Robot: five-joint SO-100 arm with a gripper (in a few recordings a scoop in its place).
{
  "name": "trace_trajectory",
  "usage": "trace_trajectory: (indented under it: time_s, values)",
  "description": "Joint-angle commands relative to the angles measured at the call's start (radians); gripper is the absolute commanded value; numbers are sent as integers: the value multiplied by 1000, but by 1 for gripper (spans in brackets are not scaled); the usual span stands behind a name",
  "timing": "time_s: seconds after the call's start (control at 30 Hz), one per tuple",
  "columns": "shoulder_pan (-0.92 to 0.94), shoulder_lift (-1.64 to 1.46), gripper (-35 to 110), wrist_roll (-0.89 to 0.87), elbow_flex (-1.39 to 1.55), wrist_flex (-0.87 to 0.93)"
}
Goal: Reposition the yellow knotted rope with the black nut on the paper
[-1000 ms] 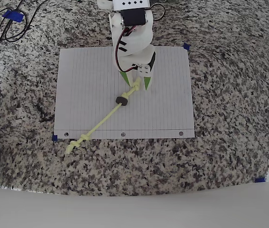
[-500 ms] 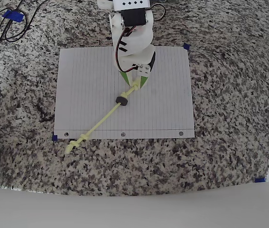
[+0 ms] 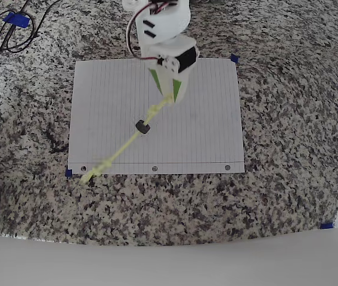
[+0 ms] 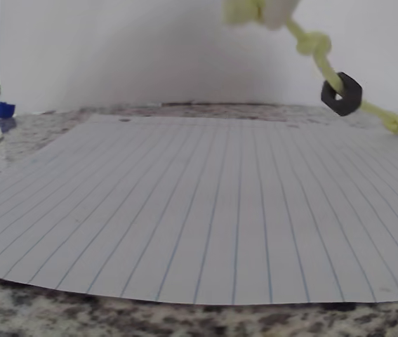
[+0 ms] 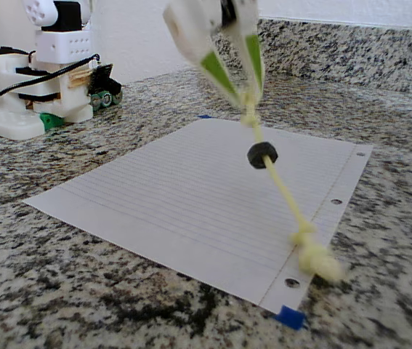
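In the overhead view the gripper (image 3: pixel 170 95), clamped on the yellow knotted rope (image 3: pixel 124 148), trails it toward seven o'clock across the paper (image 3: pixel 204 119), and the fixed view shows the black nut (image 5: pixel 261 155) hanging midair, so carry slowly to keep it from sliding.

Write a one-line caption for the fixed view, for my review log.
Gripper shut on one end of the yellow rope, lifting it with the black nut in the air, far knot near the paper's punched edge.

Speckled granite countertop (image 3: pixel 288 149) spreads all around below the claw; black cables (image 3: pixel 5 33) coil far to its left in the overhead view.
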State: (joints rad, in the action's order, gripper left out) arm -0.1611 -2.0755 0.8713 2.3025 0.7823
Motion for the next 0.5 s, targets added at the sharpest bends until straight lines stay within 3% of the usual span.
trace_trajectory:
  time_s: [0.0,0.1,0.33,0.47]
  values:
    - [0,-176,0,74,23,14]
    - [26,-318,0,170,71,5]
    - [86,-716,0,644,301,-209]
    - [127,-934,0,828,397,-287]
